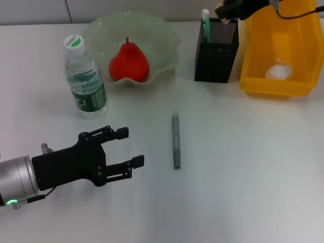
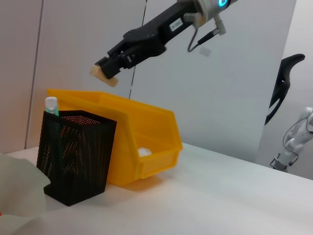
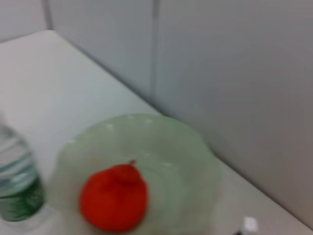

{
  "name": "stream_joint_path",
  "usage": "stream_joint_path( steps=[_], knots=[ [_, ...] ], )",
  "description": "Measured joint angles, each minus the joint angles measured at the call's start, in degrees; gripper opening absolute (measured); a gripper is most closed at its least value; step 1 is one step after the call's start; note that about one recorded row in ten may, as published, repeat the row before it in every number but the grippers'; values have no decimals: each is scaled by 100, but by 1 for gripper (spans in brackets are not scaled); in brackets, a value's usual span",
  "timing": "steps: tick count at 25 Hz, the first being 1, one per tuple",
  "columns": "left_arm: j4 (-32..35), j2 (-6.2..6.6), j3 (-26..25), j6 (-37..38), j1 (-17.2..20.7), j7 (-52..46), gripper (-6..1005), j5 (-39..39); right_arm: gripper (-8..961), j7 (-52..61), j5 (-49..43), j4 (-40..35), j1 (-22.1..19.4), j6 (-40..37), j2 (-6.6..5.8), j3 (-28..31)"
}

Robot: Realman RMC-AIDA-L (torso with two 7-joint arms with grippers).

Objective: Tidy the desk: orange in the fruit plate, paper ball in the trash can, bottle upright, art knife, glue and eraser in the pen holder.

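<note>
Carrying the eraser (image 2: 104,76) pinched in its fingertips, the right gripper (image 2: 108,71) hangs above the pen holder (image 1: 216,49) near the bench's far edge; I'd centre over the mouth, clear of the glue (image 1: 205,24), then release. Left gripper (image 1: 127,148) idles spread wide near the front-left corner.

Head overhead, wrists low, sharing fruit plate (image 1: 132,44)

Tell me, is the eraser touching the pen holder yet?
Apart. The left wrist view shows the eraser in the right gripper, open air above the pen holder.

orange (image 1: 129,62) in fruit plate (image 1: 164,30), bottle (image 1: 85,78) left of it
</note>
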Motion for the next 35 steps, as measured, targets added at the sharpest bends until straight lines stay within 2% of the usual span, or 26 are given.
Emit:
stream_joint_path(
  steps=[9, 17, 23, 24, 25, 27, 30, 31, 32, 35],
  knots=[
    [-1, 0, 2, 9, -23, -25, 800, -15, 248, 46, -321, 525, 116, 528, 43, -31],
    [-1, 8, 2, 21, -26, -40, 800, -18, 249, 49, -327, 580, 85, 703, 92, -35],
    [-1, 10, 15, 33, -26, -40, 800, -18, 450, -14, -178, 482, -24, 874, 132, 1],
    [-1, 9, 10, 83, -26, -55, 800, -29, 503, -208, 177, 341, -184, 945, 149, 27],
    [-1, 9, 9, 114, -26, -68, 800, -40, 555, -621, 947, 143, -471, 909, 151, 33],
    [-1, 9, 7, 161, -27, -91, 800, -61, 661, -1158, 1861, 37, -801, 673, 103, 49],
    [9, 11, 4, 227, -51, -179, 800, -81, 683, -2189, 3350, 122, -1311, -108, -32, 214],
    [9, 11, 4, 239, -55, -195, 800, -81, 690, -2811, 3955, 358, -1590, -792, -121, 420],
    [9, 11, 4, 239, -55, -195, 799, -81, 690, -2811, 3955, 358, -1590, -792, -121, 420],
    [30, 15, 1, 272, -91, -381, 799, -85, 690, -3638, 4219, 961, -1847, -1714, -283, 781]
  ],
)
